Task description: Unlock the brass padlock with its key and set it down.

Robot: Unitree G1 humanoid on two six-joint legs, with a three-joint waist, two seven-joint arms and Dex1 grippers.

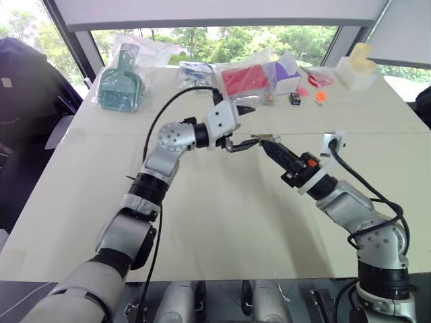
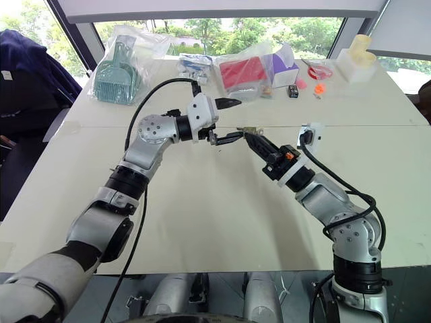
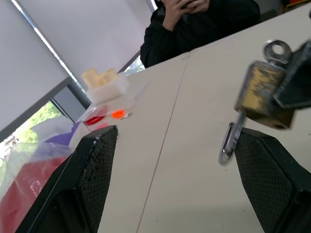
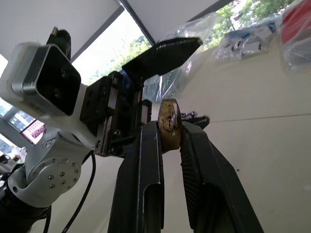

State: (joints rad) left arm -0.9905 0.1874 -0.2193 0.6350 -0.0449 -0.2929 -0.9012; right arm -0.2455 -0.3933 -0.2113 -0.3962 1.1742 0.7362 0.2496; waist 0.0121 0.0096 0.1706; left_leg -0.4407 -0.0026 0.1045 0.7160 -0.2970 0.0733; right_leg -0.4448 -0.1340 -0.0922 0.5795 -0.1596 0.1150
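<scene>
The brass padlock is pinched between the fingers of my right gripper, held above the middle of the table. A silvery key head sticks out of one end of the block, and the thin grey shackle out of the other. Whether the shackle is sprung I cannot tell. My left gripper is open, pointing sideways at the lock from the left. Its two black fingers stand apart, the lower one with its tip close to the padlock without touching it.
Along the table's far edge lie a bagged green scoop, a bagged red box, small black and orange items and a white foam block. A person in dark clothes sits beyond the table.
</scene>
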